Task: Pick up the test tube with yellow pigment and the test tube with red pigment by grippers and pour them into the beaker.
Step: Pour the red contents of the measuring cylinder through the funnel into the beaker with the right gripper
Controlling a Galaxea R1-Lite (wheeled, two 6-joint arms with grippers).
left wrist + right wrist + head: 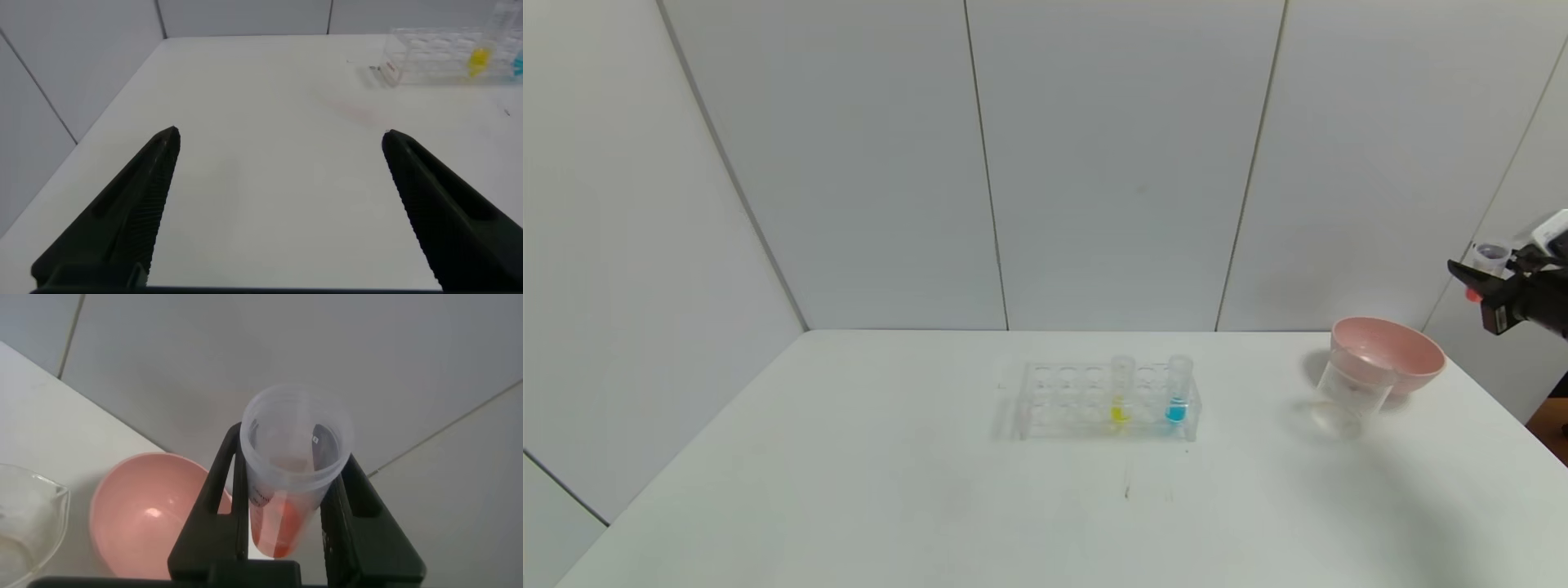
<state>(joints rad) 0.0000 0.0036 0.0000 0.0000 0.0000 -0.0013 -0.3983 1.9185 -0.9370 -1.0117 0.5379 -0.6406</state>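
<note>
My right gripper (pixel 1485 278) is raised at the far right, above and to the right of the beaker (pixel 1346 398). It is shut on the test tube with red pigment (pixel 288 482), whose open mouth (pixel 1491 255) sticks out beyond the fingers and whose orange-red liquid shows below. The test tube with yellow pigment (pixel 1121 390) stands upright in the clear rack (pixel 1062 400) at the table's middle, and also shows far off in the left wrist view (pixel 480 51). My left gripper (pixel 279 140) is open and empty over bare table, out of the head view.
A tube with blue liquid (pixel 1178 389) stands in the rack right of the yellow one. A pink bowl (pixel 1390 353) sits right behind the beaker near the table's right edge; it also shows in the right wrist view (pixel 147 513). White walls close the back.
</note>
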